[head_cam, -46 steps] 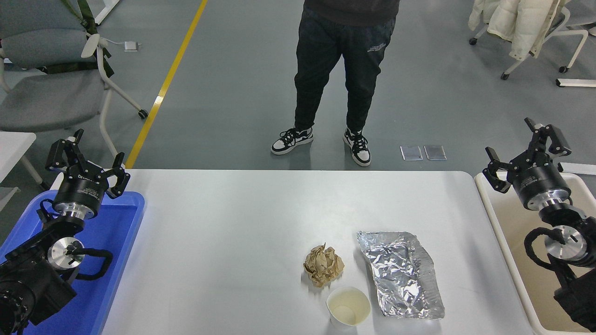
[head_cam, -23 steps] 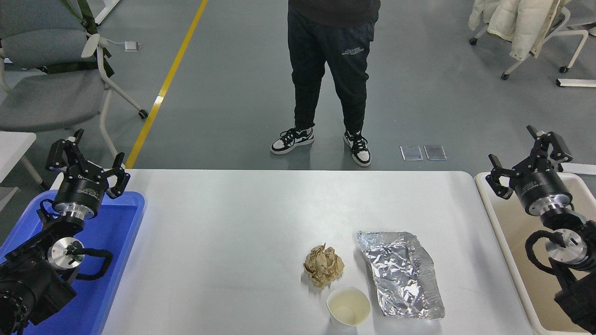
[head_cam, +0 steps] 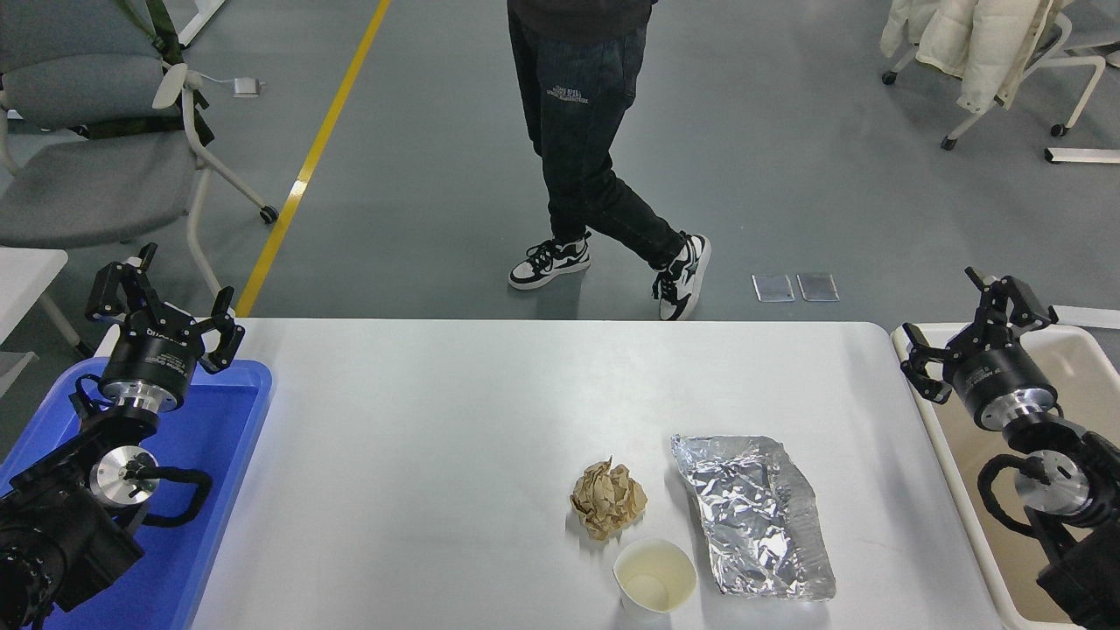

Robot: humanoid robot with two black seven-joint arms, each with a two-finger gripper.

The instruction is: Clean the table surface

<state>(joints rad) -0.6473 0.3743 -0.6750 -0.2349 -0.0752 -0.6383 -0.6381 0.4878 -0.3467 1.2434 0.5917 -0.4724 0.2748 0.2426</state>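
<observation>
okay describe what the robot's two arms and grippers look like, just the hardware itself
Both arms are black. The left gripper and right gripper look alike: a round black body with pale lettering too small to read, a silver collar ring behind it, and black jointed fingers. Each wrist has a round silver disc and a looping black cable beside it.

The person (head_cam: 586, 131) at twelve o'clock is cut off above the waist by the top edge, and the small white print on the trouser leg is too small to read. The left arm hides much of the blue tray (head_cam: 223, 490) at eight o'clock, whose near end runs off the bottom edge. At four o'clock the beige bin (head_cam: 949, 472) is cut by the right and bottom edges and partly covered by the right arm, and the paper cup (head_cam: 654, 575) at six o'clock loses its base to the bottom edge.
</observation>
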